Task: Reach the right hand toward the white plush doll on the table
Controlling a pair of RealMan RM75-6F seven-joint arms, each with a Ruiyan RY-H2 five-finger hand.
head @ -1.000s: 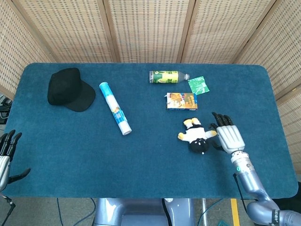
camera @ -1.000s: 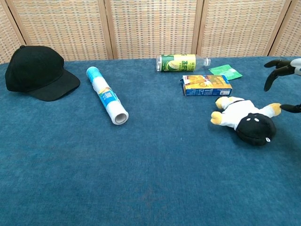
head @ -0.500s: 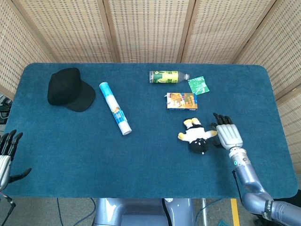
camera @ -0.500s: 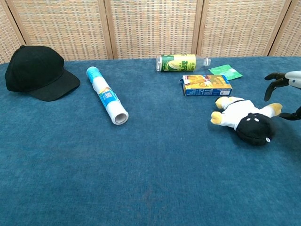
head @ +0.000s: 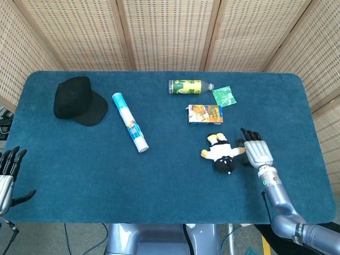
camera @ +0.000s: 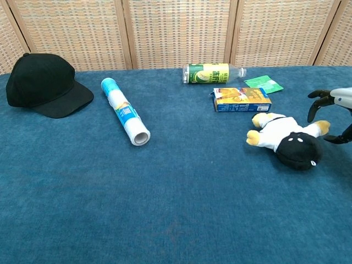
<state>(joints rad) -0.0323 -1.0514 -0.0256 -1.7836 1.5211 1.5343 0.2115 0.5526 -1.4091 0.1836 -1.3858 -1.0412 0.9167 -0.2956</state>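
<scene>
The white plush doll (head: 222, 152) (camera: 283, 137) has a black head and yellow feet and lies flat right of the table's middle. My right hand (head: 256, 150) (camera: 332, 106) hovers just right of the doll, fingers apart and curved beside its near yellow hand, holding nothing. Whether the fingertips touch the doll I cannot tell. My left hand (head: 7, 170) stays off the table's front left corner, fingers spread, empty.
A blue snack box (head: 205, 113) lies just behind the doll, with a green bottle (head: 188, 86) and green packet (head: 224, 96) further back. A white and blue tube (head: 129, 128) and black cap (head: 78, 101) lie on the blue table (head: 159, 180) to the left.
My right hand has sunk lower and drawn slightly closer to the doll's right side. The doll and the left hand have not moved.
</scene>
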